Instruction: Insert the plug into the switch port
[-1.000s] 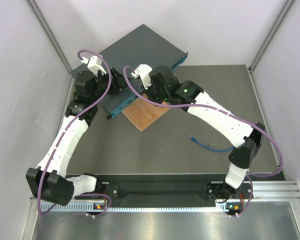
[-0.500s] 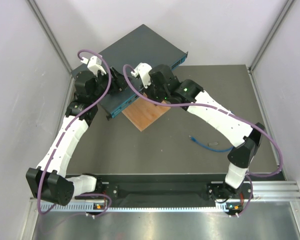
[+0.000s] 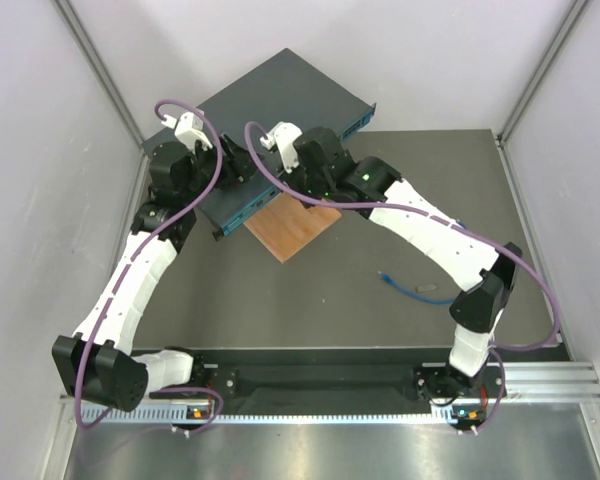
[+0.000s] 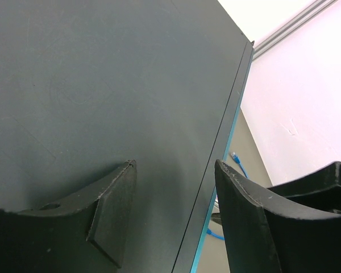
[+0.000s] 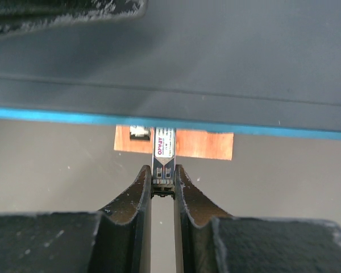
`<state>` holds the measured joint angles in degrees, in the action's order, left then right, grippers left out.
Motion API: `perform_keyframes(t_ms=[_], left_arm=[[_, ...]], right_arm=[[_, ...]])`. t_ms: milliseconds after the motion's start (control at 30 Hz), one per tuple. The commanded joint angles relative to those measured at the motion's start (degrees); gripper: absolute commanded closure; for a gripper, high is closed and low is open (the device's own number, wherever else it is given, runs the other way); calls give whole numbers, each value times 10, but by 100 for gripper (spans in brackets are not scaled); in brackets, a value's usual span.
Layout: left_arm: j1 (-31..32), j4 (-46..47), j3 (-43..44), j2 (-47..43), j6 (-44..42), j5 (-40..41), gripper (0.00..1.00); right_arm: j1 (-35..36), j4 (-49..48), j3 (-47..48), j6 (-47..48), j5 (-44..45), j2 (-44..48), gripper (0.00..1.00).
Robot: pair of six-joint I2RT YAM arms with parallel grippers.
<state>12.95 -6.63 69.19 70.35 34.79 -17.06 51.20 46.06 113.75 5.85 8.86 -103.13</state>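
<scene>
The switch lies slanted at the back left, with its blue front face showing as a thin strip. The plug lies loose on the table at the right, on the end of its short blue cable, and no gripper holds it. It also shows in the left wrist view. My right gripper is shut on a small grey metal module labelled OPWAY. The module's tip reaches the blue front face. My left gripper is open over the switch's top, near its front edge.
An orange-brown wooden square lies in front of the switch, with a second small grey metal piece sticking out of the switch's front above it. Purple robot cables loop over both wrists. Walls enclose the table at the left, back and right.
My right wrist has shifted a little with the module in it. The left arm has not moved.
</scene>
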Motion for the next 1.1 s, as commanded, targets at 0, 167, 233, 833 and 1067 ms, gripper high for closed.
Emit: perform_keyframes(t_ms=[0, 167, 233, 833, 1067], left_arm=[[1, 19, -8, -8, 4, -3, 37], [1, 16, -6, -9, 2, -3, 37], [1, 17, -8, -10, 4, -3, 37], [1, 14, -5, 1, 7, -7, 37], [1, 13, -3, 5, 7, -10, 37]], right_arm=[[3, -59, 37, -23, 15, -5, 100], [9, -78, 37, -21, 22, -8, 100], [9, -87, 36, -13, 19, -10, 100], [-24, -67, -70, 31, -70, 89, 50], [-45, -34, -126, 51, -118, 123, 51]])
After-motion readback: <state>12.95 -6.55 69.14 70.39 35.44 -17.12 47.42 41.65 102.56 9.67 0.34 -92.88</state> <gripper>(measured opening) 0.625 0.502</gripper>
